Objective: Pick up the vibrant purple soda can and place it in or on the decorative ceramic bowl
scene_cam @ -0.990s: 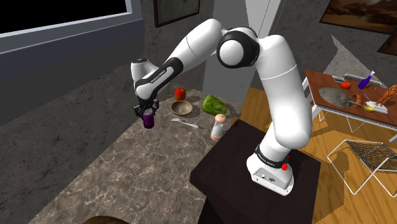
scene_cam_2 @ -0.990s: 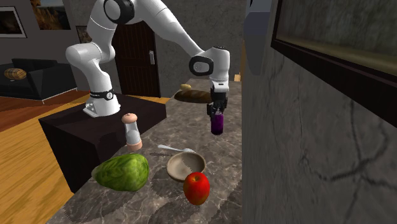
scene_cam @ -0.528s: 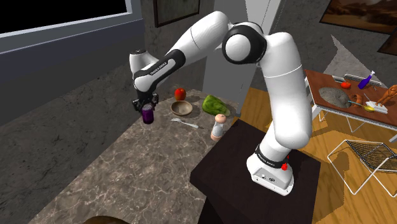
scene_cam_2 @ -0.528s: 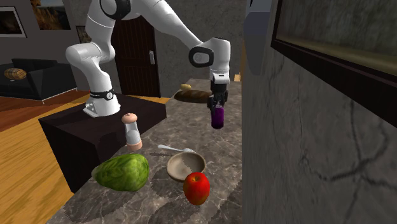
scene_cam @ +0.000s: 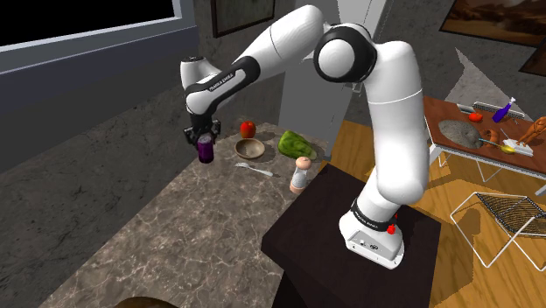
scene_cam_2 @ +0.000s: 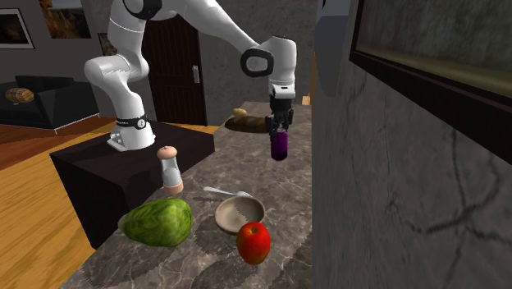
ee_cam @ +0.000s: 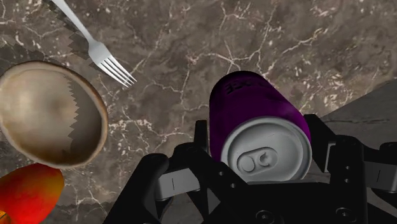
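I see gripper [scene_cam: 206, 138] clamped on purple can [scene_cam: 206, 152] | can upright, lifted off marble counter [scene_cam: 166, 236] | bowl [scene_cam: 251, 148] apart, beside fork [ee_cam: 102, 54], apple [scene_cam_2: 253, 242]

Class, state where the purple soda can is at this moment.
In the shoulder view the purple can hangs clasped in the jaws above the counter, just left of the bowl.
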Robot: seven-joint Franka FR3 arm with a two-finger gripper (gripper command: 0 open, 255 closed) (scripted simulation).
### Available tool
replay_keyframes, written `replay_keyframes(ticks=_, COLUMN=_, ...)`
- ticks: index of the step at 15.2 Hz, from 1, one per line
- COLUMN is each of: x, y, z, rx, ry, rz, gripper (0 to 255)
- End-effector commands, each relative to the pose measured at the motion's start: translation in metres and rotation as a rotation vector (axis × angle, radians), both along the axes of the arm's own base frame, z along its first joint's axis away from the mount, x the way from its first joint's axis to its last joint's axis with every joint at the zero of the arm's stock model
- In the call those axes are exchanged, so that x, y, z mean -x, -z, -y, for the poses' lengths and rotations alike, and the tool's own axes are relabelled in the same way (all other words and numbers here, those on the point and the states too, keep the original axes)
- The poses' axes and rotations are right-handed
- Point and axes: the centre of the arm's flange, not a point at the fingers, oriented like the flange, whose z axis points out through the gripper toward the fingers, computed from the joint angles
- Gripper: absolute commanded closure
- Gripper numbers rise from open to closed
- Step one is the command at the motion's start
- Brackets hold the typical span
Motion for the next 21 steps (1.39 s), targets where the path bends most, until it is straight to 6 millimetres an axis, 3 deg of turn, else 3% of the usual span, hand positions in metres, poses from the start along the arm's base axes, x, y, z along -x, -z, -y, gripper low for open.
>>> replay_keyframes(ticks=1, x=0.002, y=-0.005, z=0.023, rx=0.000, ry=0.000, rz=0.000, gripper=255)
replay_keyframes(ticks=19, x=0.018, y=-0.032, z=0.258, rx=0.000, ry=0.000, rz=0.000, gripper=255)
replay_keyframes(ticks=21, x=0.019, y=-0.027, z=0.265, rx=0.000, ry=0.000, rz=0.000, gripper=255)
